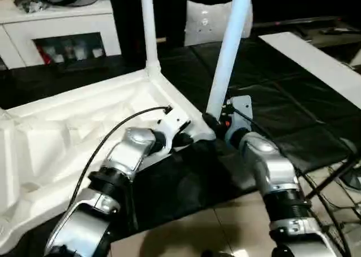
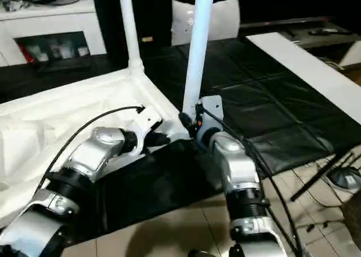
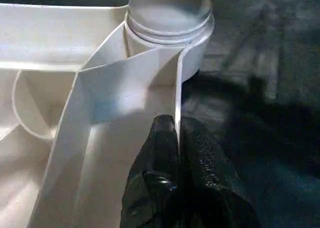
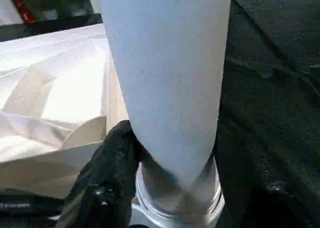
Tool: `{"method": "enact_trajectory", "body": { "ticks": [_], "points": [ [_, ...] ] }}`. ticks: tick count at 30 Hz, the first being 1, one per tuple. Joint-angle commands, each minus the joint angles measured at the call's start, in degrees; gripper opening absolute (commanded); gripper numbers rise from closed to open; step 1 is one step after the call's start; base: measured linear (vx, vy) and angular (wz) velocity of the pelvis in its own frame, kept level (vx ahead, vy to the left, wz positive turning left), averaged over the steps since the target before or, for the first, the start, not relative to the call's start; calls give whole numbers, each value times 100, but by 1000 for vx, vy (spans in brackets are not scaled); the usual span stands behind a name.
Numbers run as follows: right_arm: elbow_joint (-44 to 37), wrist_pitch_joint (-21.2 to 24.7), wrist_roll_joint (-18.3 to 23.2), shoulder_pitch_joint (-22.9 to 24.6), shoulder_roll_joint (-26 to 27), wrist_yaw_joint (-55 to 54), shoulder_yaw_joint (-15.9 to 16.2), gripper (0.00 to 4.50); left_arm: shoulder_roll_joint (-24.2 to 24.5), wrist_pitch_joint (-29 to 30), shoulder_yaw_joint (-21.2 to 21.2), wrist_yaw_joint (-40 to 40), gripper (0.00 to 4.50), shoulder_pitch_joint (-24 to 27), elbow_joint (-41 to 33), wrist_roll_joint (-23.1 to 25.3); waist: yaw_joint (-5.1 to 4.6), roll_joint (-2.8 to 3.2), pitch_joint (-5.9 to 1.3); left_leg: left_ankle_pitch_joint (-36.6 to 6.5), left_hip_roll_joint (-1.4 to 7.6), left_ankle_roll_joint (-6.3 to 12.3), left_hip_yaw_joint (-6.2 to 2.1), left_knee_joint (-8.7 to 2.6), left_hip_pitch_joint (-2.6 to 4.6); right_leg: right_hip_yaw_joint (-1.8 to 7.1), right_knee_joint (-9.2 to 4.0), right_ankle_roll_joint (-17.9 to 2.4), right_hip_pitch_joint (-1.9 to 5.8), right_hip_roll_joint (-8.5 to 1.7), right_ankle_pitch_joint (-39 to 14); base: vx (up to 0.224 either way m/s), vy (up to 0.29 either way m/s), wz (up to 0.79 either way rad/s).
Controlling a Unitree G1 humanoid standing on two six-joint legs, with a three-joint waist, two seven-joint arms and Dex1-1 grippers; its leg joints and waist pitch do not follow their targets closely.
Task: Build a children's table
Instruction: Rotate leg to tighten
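Note:
The children's table top [image 1: 67, 133] lies upside down on a black mat, ribbed underside up. One white leg [image 1: 148, 25] stands upright in the far corner socket. A second leg [image 1: 228, 53] stands in the near corner socket [image 3: 170, 22]. My left gripper [image 1: 183, 137] is shut on the thin rim wall of the table top just beside that socket, and its black fingers [image 3: 160, 153] pinch the wall. My right gripper [image 1: 213, 121] is closed around the base of the near leg [image 4: 165, 77], with one black finger [image 4: 110, 163] pressed against its side.
A white cabinet with glass doors [image 1: 62, 31] stands at the back left, and a white cushion [image 1: 203, 20] sits behind the legs. A long white panel [image 1: 316, 59] lies on the black mat [image 1: 282, 116] at the right. Tiled floor [image 1: 225, 229] and a stand's dark feet [image 2: 338, 178] are nearest me.

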Motion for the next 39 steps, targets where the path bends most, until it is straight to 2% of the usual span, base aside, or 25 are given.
{"method": "enact_trajectory", "body": {
  "ticks": [1,3,4,6,7,9,10,11,12,14,15,18,20,22,25,26,27,28,29,32,33,39],
  "points": [
    [65,20,119,24,310,196,326,280,-197,-205,21,195,0,-246,-241,3,77,-1,-527,-136,-3,543,44,-337,-103,359,-207,-590,466,-276,-1541,51,-33,0],
    [4,-136,75,86,219,232,341,302,-163,-254,-27,186,0,-209,-253,32,129,-5,-544,229,-3,677,56,-315,-106,393,-109,-762,466,-268,-1054,0,0,0],
    [-68,-253,95,142,150,301,331,302,-134,-315,-56,168,0,-187,-248,49,170,-15,-532,286,-17,735,77,-306,-104,408,-94,-816,455,-269,-984,0,0,0],
    [-174,-435,179,217,68,445,300,313,-83,-433,-113,117,0,-164,-225,69,224,-2,-528,163,-17,764,97,-309,-86,408,-116,-779,458,-273,-1170,0,0,0],
    [-273,-474,226,282,-52,657,326,338,-30,-551,-171,11,0,-121,-240,87,253,8,-532,188,-3,752,90,-314,-82,408,-108,-751,459,-268,-1209,0,0,0],
    [-475,-572,295,410,-305,1113,370,352,85,-737,-290,-219,0,-22,-288,131,302,-3,-524,108,7,765,101,-315,-68,411,-126,-689,460,-256,-1277,0,0,0],
    [-618,-569,371,495,-498,1433,373,359,166,-848,-360,-369,0,57,-325,153,318,27,-517,78,13,760,97,-326,-73,413,-130,-676,462,-254,-1292,0,0,0],
    [-805,-587,470,615,-838,1930,377,371,265,-908,-414,-557,0,176,-378,150,339,0,-517,-7,21,748,99,-330,-56,410,-150,-638,461,-250,-1353,0,0,0],
    [-805,-587,470,615,-838,1930,377,383,265,-908,-414,-557,0,176,-378,150,349,-6,-515,-74,27,744,100,-333,-59,411,-143,-642,469,-252,-1374,0,0,0],
    [-972,-655,551,736,-1271,2506,417,397,371,-1031,-452,-798,0,291,-433,89,379,1,-504,-176,39,732,107,-337,-52,417,-156,-634,455,-253,-1458,0,0,0],
    [-1019,-676,581,773,-1439,2717,421,405,428,-1094,-478,-937,0,342,-470,54,386,-11,-487,-300,28,699,114,-346,-58,407,-193,-566,460,-243,-1656,0,0,0],
    [-1164,-728,760,899,-2090,3731,512,405,760,-1572,-703,-1604,0,536,-617,3,416,-19,-459,-667,2,601,128,-361,-15,380,-300,-347,439,-242,-2272,0,0,0],
    [-1177,-758,783,918,-2203,3913,546,405,828,-1629,-755,-1714,0,565,-646,14,425,-31,-436,-823,1,544,132,-369,-8,368,-342,-232,423,-242,-2547,0,0,0],
    [-1179,-791,859,936,-2511,4485,656,405,1016,-1867,-885,-2104,0,660,-751,-16,436,-33,-422,-982,-21,480,140,-361,41,335,-411,-96,389,-227,-2864,0,0,0],
    [-977,-850,945,834,-2808,5158,780,405,1249,-2076,-1017,-2587,0,769,-913,-27,438,-39,-406,-1183,-18,454,124,-363,73,283,-464,39,391,-226,-3153,0,0,0],
    [-913,-854,969,803,-2858,5315,811,405,1303,-2127,-1046,-2675,0,784,-939,-11,438,-35,-408,-1185,-15,447,119,-368,78,280,-465,42,392,-226,-3152,0,0,0],
    [-826,-883,980,760,-2913,5511,861,405,1376,-2219,-1092,-2809,0,794,-966,-3,432,-82,-416,-1180,-7,443,112,-369,62,275,-460,34,400,-225,-3119,0,0,0],
    [-703,-1024,967,708,-2959,5728,924,405,1480,-2295,-1134,-3003,0,823,-1033,-51,443,-56,-422,-1146,3,438,99,-377,49,282,-438,19,414,-236,-3066,0,0,0],
    [-682,-1050,966,699,-2957,5748,929,379,1496,-2306,-1140,-3035,0,827,-1046,-61,447,-51,-424,-1144,10,442,101,-376,53,288,-436,3,402,-245,-3053,0,0,0],
    [-503,-1188,960,616,-2925,5883,976,371,1620,-2345,-1182,-3255,0,859,-1153,-126,452,-67,-433,-1033,25,434,96,-388,29,316,-389,-98,416,-250,-2901,0,0,0],
    [-453,-1212,947,589,-2965,6058,1079,348,1666,-2342,-1175,-3307,0,862,-1190,-144,470,-68,-437,-969,23,436,105,-386,25,327,-371,-135,422,-248,-2838,0,0,0],
    [-357,-1119,998,500,-3069,6599,1275,300,1746,-2414,-1153,-3461,0,797,-1130,-151,528,-79,-445,-838,30,454,115,-385,16,335,-343,-164,429,-240,-2747,0,0,0]
  ]
}}
